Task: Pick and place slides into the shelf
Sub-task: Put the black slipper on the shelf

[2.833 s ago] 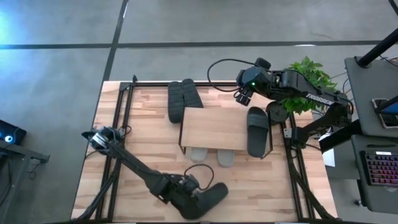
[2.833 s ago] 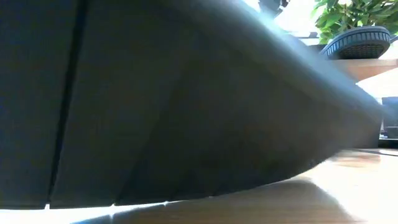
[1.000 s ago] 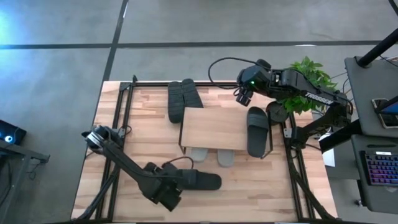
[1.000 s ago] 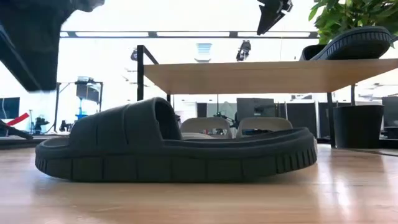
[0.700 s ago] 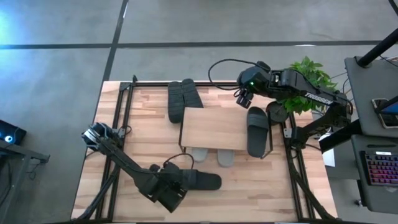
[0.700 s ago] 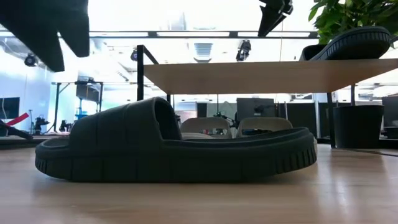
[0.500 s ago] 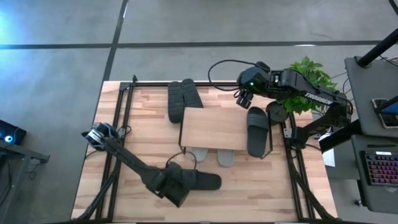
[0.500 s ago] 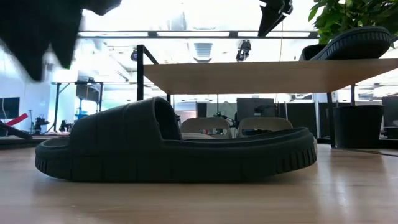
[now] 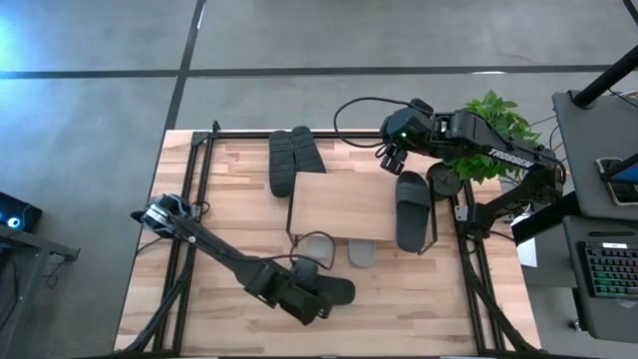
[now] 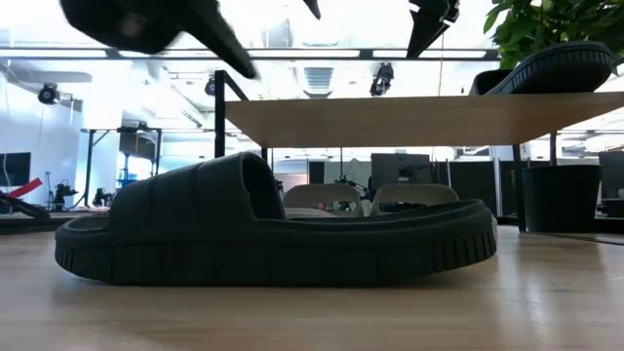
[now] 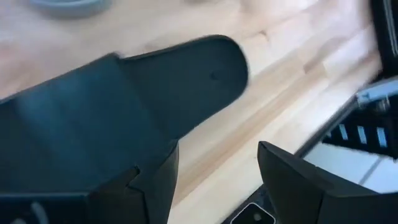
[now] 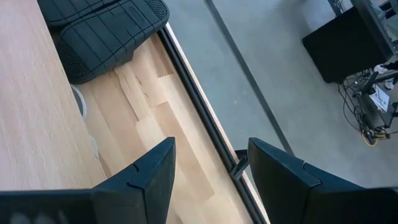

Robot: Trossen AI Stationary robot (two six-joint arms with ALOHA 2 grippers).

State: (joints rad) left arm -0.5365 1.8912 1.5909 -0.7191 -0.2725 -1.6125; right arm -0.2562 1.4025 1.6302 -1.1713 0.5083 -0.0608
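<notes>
A dark slide (image 9: 334,290) lies sole-down on the table in front of the shelf (image 9: 344,199), its strap end (image 10: 195,210) toward the table's left. My left gripper (image 9: 311,301) hangs open just above that strap end and touches nothing; its fingers (image 11: 155,186) stand apart over the slide's edge and bare wood. Another dark slide (image 9: 414,209) rests on the shelf's top board at the right. Two light grey slides (image 9: 319,244) (image 9: 361,252) sit under the board, heels poking out. My right gripper (image 9: 389,155) hovers open above the shelf's far right corner.
Two more dark slides (image 9: 294,160) lie at the shelf's far left corner, ribbed soles showing (image 12: 106,28). A potted plant (image 9: 493,120) stands at the table's far right. Black frame rails (image 9: 189,199) run along the table's sides. Bare wood lies left of the shelf.
My left gripper has swung from near the table's near edge, left of the slide, toward the right and a little up, tipping more level, and now hangs over the slide's strap end. It stays open. The slide has shifted and turned.
</notes>
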